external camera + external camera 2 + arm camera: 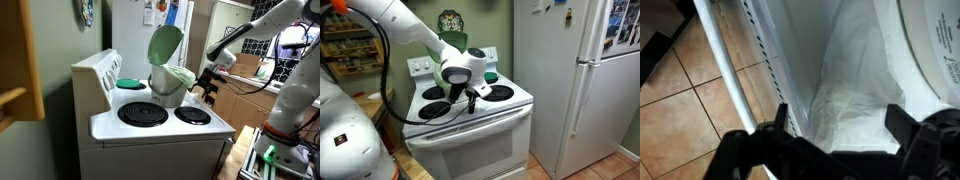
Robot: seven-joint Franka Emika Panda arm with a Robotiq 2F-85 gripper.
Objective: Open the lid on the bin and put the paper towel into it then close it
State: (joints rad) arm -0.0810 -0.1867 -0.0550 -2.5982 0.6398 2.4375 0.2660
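Note:
The grey-white bin (170, 92) stands on the stove top between the burners. Its sage-green lid (165, 45) is swung up and stands upright behind the opening. Crumpled whitish material, likely the bin liner bag (179, 75), shows at the bin's mouth. My gripper (207, 86) hangs just beside the bin, with its fingertips well below the rim. In the wrist view the jaws (843, 122) are spread wide, with a crinkled white sheet (845, 85) beyond them and nothing pinched. In an exterior view my gripper (470, 97) hides the bin.
A flat teal dish (131, 83) lies on the back burner. Two black coil burners (143, 114) sit at the front of the white stove (160, 140). A fridge (575, 80) stands beside the stove. The tiled floor (680, 110) and the oven handle (725, 75) show below.

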